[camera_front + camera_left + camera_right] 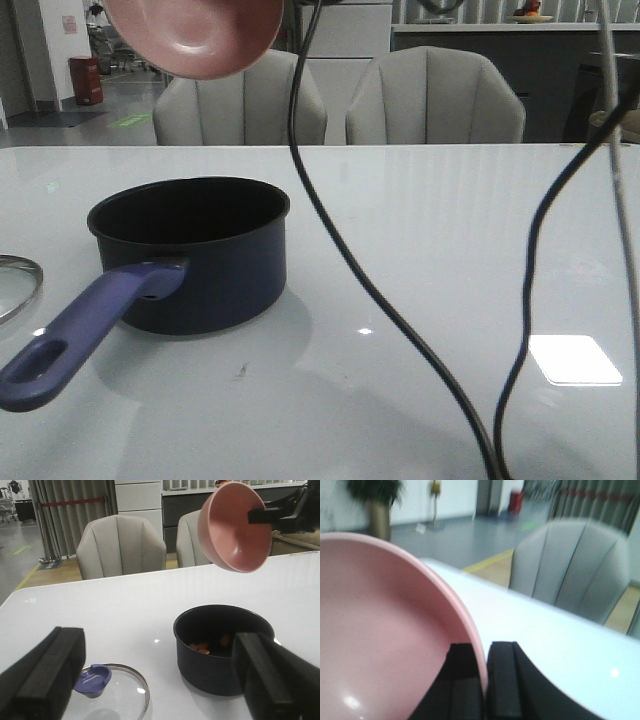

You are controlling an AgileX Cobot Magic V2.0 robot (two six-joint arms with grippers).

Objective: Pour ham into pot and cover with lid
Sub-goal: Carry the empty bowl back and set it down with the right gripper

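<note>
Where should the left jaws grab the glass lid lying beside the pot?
Probably by the purple-blue knob at the centre of the lid, coming straight down from above. The lid lies flat on the table with the knob standing upward, and the flat rim leaves little to pinch.

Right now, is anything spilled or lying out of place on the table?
Nothing stands out. The ham lies inside the pot, none on the table. The lid lies flat beside the pot.

lid (12,285): cut off by the front view's left edge
pink bowl (195,35): top cropped
ham (202,646): partly hidden by pot wall (210,667)
</note>
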